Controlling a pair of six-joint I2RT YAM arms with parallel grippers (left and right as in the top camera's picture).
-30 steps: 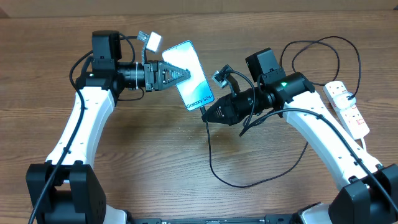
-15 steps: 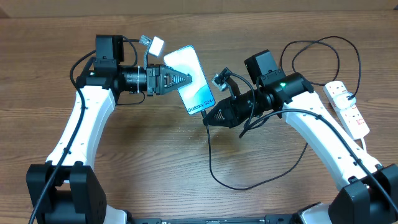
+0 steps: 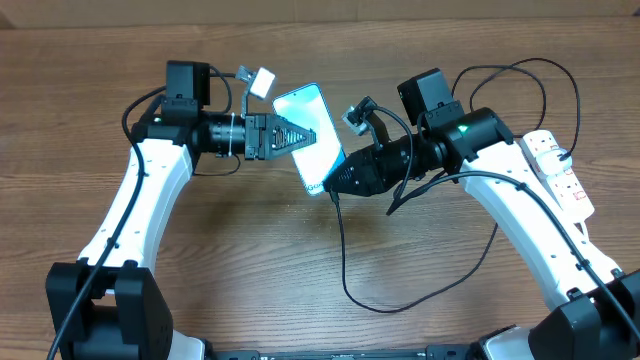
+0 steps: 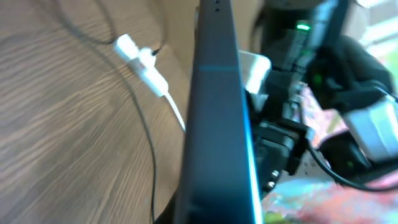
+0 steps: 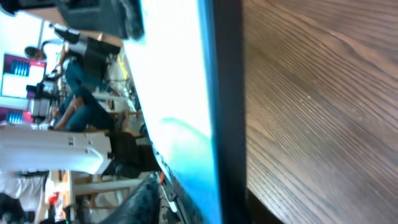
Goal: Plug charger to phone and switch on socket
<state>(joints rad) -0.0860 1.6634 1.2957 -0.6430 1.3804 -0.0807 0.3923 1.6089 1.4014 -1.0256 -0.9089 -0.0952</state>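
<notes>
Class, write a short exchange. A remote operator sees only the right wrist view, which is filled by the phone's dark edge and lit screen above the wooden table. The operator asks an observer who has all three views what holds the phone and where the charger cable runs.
Operator: All I get is the phone's edge. What is holding it?
Observer: The left gripper is shut on the phone, with its fingers reaching across the screen.
Operator: Where does the charger go?
Observer: The charger drops from beside the right gripper at the phone's lower end, then loops over the table. I cannot tell whether its tip is in the phone.
</notes>
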